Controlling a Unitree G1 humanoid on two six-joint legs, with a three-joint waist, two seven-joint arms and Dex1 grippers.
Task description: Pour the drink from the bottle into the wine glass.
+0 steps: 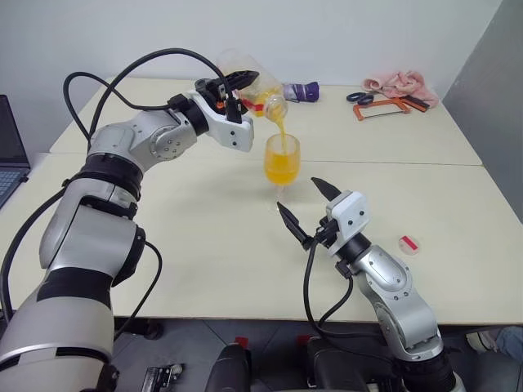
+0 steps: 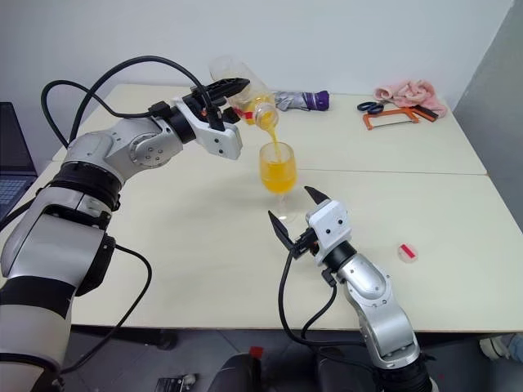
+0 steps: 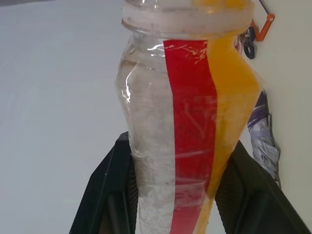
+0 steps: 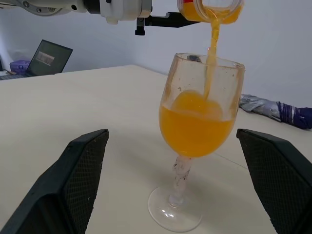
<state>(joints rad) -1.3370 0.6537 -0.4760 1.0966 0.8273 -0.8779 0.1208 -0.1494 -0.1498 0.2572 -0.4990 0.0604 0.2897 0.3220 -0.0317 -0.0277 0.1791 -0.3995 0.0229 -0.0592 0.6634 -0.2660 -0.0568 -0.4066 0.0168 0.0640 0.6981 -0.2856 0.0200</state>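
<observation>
So the desk (image 1: 204, 269) is a big pale surface, really two pushed together with a seam running across behind the wine glass (image 1: 282, 163). Loads of bare room on the near half and out to the left edge, where a laptop (image 1: 10, 147) pokes in. Clutter sits along the far edge only: a pink cloth (image 1: 398, 82), scissors (image 1: 359, 97), an orange-framed saw (image 1: 382, 106) and a folded purple umbrella (image 1: 304, 91).

Left gripper (image 1: 237, 82) is up high, fingers pinching the bottle (image 1: 249, 86), which is tipped mouth-down right over the glass. The drink (image 1: 280, 167) streams in; the bowl is over half full. Glass stands upright mid-desk.

Right gripper (image 1: 309, 208) hovers just in front of the glass, fingers spread wide either side of the stem, not touching. A small red-and-white cap (image 1: 409, 244) lies alone near the right edge.
</observation>
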